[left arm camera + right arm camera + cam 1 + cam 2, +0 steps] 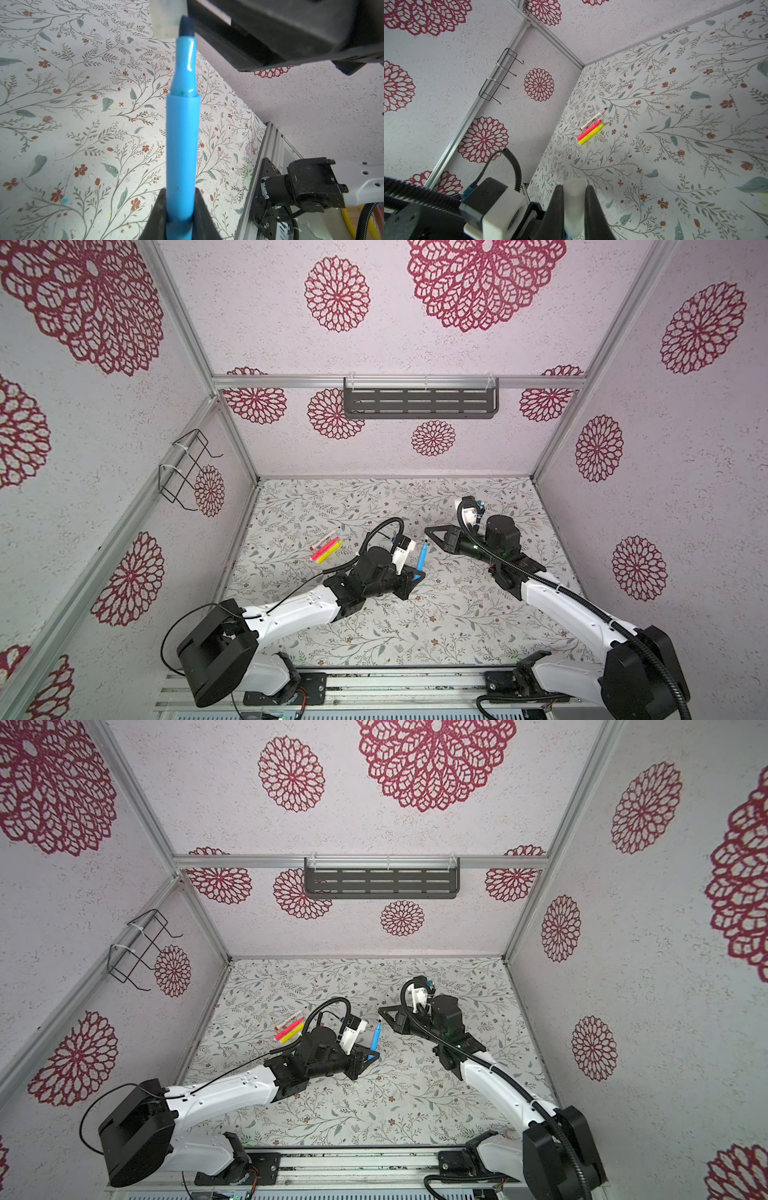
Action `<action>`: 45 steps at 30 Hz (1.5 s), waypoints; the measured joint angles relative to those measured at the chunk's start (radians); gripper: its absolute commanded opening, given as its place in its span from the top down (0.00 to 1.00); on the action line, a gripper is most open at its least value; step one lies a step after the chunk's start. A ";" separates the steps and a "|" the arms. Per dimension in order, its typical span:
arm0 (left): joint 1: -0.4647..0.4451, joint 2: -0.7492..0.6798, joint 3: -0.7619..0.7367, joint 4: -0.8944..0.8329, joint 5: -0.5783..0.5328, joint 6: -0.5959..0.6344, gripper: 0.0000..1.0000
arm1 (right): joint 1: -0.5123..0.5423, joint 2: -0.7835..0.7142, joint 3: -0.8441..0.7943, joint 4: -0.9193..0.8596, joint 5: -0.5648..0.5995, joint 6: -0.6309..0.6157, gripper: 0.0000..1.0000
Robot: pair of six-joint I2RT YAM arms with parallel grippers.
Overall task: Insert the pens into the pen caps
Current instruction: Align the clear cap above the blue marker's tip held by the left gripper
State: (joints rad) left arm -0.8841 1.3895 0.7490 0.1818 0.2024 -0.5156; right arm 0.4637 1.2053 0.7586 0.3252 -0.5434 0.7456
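My left gripper (pixel 417 574) (pixel 180 199) is shut on the lower barrel of the blue pen (pixel 422 558) (pixel 182 135). The pen stands uncapped, with its dark tip pointing at my right gripper (pixel 428 529) (pixel 574 193). That gripper is shut on a pale translucent pen cap (pixel 574 199), whose open end faces the pen. In the left wrist view the cap (pixel 166 18) sits just beside the pen tip, not over it. The white pen (pixel 323 540), pink pen (pixel 326 549) and yellow pen (pixel 330 554) lie side by side, uncapped, on the table at the left. No other caps show.
A dark slotted shelf (pixel 419 402) hangs on the back wall and a wire rack (pixel 183 468) on the left wall. An aluminium rail (pixel 374 680) with both arm bases runs along the table's front edge. Walls close in the left, back and right sides.
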 measured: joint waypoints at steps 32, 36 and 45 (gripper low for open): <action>0.000 -0.004 -0.006 0.001 -0.001 -0.001 0.97 | 0.002 -0.002 0.010 0.001 0.024 0.000 1.00; 0.000 -0.004 -0.006 0.001 -0.001 -0.001 0.97 | 0.002 -0.005 0.010 0.002 0.023 0.007 1.00; 0.000 -0.005 -0.006 0.001 -0.005 0.000 0.96 | 0.002 -0.016 0.010 0.020 0.018 0.011 1.00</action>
State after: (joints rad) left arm -0.8841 1.3846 0.7429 0.1829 0.1974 -0.5159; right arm 0.4652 1.1889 0.7681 0.3454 -0.5251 0.7563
